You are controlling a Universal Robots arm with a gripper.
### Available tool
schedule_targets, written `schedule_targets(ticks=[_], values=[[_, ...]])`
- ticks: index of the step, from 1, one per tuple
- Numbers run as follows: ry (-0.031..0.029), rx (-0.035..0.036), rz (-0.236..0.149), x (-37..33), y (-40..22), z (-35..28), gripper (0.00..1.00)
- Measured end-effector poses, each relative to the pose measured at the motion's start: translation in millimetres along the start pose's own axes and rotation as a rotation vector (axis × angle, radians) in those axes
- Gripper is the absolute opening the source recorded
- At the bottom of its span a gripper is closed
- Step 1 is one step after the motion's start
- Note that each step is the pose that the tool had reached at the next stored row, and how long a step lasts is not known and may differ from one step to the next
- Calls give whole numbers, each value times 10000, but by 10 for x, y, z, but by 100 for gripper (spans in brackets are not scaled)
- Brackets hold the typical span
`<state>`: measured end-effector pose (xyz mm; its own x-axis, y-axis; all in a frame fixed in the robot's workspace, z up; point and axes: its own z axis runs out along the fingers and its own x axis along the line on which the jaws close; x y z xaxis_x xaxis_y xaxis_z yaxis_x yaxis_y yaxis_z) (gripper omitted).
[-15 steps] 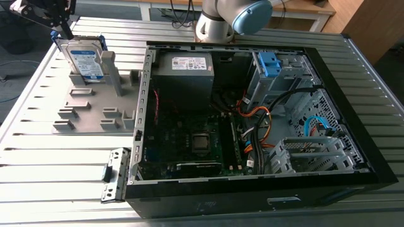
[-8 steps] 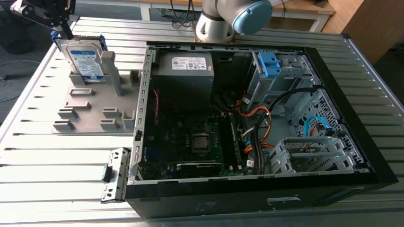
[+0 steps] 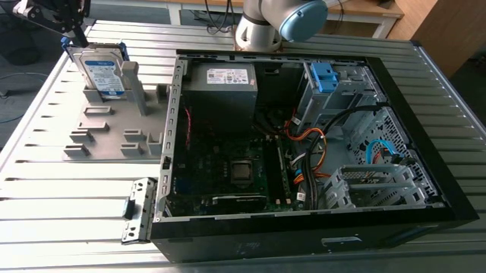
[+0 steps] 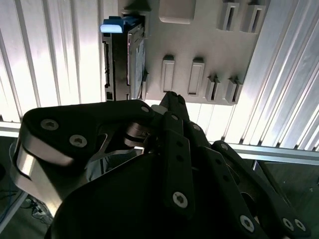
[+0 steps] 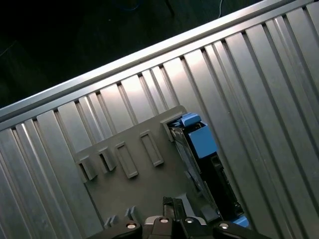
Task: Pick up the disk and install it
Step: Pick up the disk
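Holds the black claw (image 3: 72,31) tip-down at the exterior view's upper left. Bends through a grey arm joint (image 3: 254,28) capped in blue, well apart toward the exterior view's right. Shows dark bolted links (image 4: 179,159) in both wrist views.

Likely lab — slatted aluminium bench (image 3: 61,199).

You will find no print you can read. The disk (image 3: 101,71), at the exterior view's left, carries a white-and-blue label; the grey box (image 3: 220,94) has a white sticker, both illegible.
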<state>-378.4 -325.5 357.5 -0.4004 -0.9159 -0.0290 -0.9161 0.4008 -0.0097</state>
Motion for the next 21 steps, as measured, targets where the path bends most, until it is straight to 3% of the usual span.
schedule_targets(ticks=[21], values=[[-6,-19,-641,0,0,0,11]])
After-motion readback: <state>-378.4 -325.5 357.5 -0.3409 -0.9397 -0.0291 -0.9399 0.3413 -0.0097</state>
